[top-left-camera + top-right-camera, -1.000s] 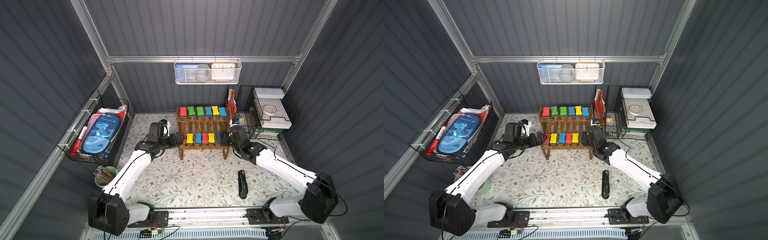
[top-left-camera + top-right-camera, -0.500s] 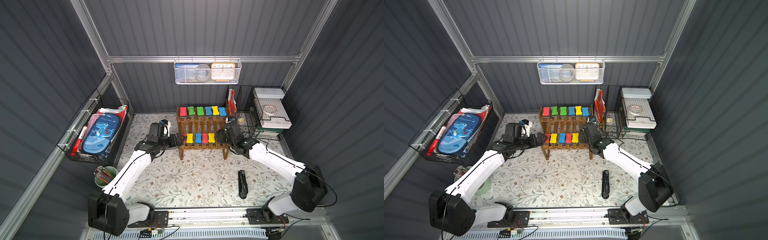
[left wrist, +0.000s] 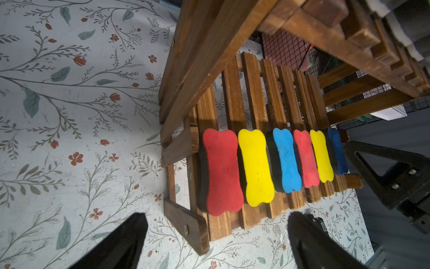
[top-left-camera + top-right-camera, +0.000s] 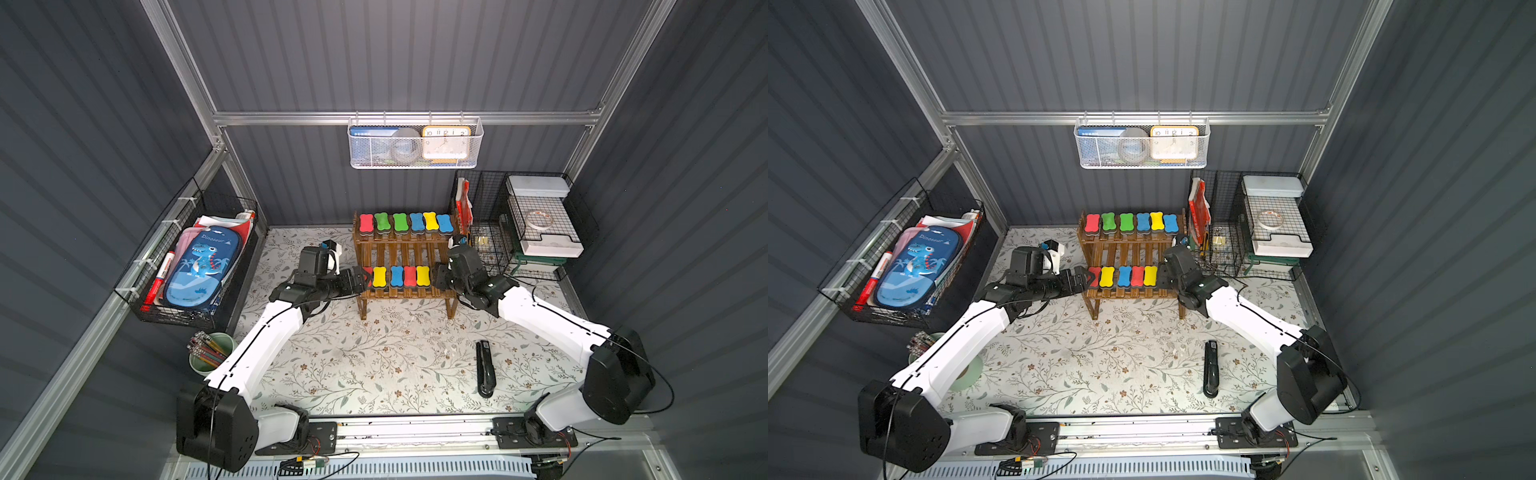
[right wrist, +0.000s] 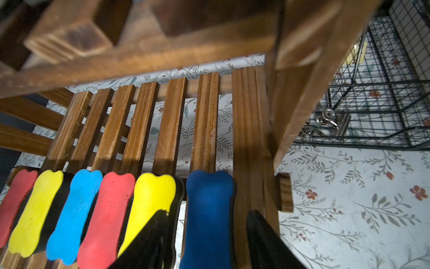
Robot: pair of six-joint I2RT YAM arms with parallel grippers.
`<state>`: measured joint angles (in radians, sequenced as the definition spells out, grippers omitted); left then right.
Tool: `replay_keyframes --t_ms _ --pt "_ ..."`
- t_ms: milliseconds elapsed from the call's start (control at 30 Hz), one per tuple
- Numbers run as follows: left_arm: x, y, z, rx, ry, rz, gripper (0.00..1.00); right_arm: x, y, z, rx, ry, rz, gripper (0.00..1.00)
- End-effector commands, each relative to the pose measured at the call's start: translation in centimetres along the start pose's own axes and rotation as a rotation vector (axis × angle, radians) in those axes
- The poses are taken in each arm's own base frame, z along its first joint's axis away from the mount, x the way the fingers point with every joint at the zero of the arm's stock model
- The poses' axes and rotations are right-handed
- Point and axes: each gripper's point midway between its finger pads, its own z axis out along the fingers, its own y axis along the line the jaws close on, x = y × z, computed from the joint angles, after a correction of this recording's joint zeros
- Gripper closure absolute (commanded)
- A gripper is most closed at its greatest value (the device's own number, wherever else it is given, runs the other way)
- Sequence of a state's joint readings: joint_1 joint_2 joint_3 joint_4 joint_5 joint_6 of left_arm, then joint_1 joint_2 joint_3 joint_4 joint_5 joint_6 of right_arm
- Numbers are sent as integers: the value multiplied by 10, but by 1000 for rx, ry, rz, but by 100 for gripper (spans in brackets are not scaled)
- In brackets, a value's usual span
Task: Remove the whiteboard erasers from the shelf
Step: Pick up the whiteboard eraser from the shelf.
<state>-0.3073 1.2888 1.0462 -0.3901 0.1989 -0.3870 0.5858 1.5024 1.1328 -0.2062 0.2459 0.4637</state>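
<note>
The wooden shelf carries a row of whiteboard erasers on its upper tier and another row on the lower tier. My left gripper is open at the lower tier's left end, just short of the red eraser, touching nothing. At the right end my right gripper is open and straddles the dark blue eraser. One of its fingers overlaps the neighbouring yellow eraser, and small gaps show on both sides. In both top views the gripper hides the dark blue eraser.
A black stapler lies on the floral mat at the front right. A black wire-grid rack stands close to the shelf's right side. A wire basket with a pencil case hangs left, a pencil cup below it. A white mesh basket hangs on the back wall.
My right gripper has moved in over the right end of the lower tier, and its jaws have narrowed around the dark blue eraser. The left arm has not moved.
</note>
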Motion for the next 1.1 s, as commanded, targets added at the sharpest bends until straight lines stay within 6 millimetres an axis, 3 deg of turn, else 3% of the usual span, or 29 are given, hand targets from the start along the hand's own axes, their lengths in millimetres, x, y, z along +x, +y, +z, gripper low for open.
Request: replay_keyframes --t_ms 0,267,633,833,1067 --pt "8 -2 -3 11 17 12 1 15 -8 8 29 49 -5 42" --pt "8 -2 -4 12 16 11 1 26 -11 17 48 85 -23 41" --pt "9 -2 -4 12 17 9 1 36 -15 21 62 125 -53 52" --pt "11 -1 -3 13 23 1 1 38 -13 18 62 161 -70 49" --pt "10 -1 -5 13 18 2 1 42 -15 19 72 168 -64 64"
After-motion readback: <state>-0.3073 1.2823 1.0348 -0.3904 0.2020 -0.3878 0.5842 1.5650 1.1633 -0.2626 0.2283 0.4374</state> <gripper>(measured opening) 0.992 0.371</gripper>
